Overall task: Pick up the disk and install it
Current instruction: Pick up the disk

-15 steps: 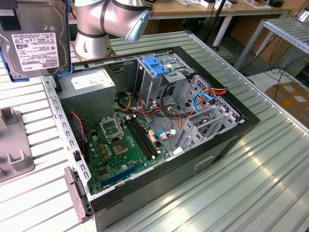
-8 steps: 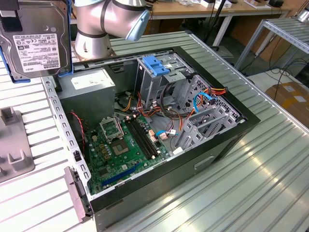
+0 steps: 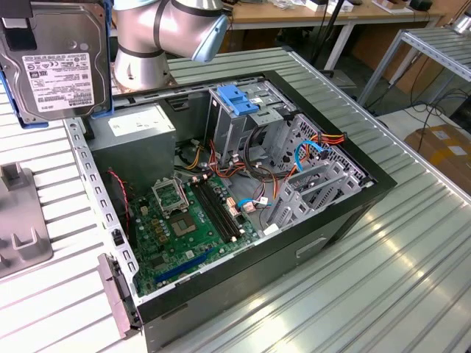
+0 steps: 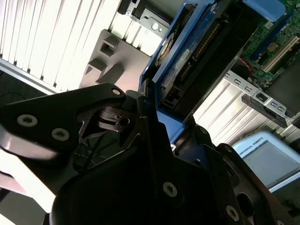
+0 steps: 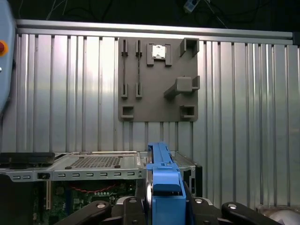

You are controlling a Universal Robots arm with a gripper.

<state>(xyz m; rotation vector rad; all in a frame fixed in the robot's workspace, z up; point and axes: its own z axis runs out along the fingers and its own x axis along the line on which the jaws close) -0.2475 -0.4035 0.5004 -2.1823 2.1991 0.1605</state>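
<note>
Ribbed metal tabletop (image 3: 412, 250) gleaming under bright light, wooden benches (image 3: 294, 13) behind, cardboard box (image 3: 444, 149) on the floor (image 3: 390, 110).

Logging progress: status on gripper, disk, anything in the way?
Gripper shut on the disk. Disk aloft, outside the open case. Loose cables crowd the drive cage.

The silver-grey jointed arm (image 3: 158, 37), capped in pale blue, is bent just beside the load gripped in the jaws. In both wrist views the black jaws are closed on the grey metal disk in blue plastic rails (image 5: 164, 180), clamping it edge-on between them.
</note>
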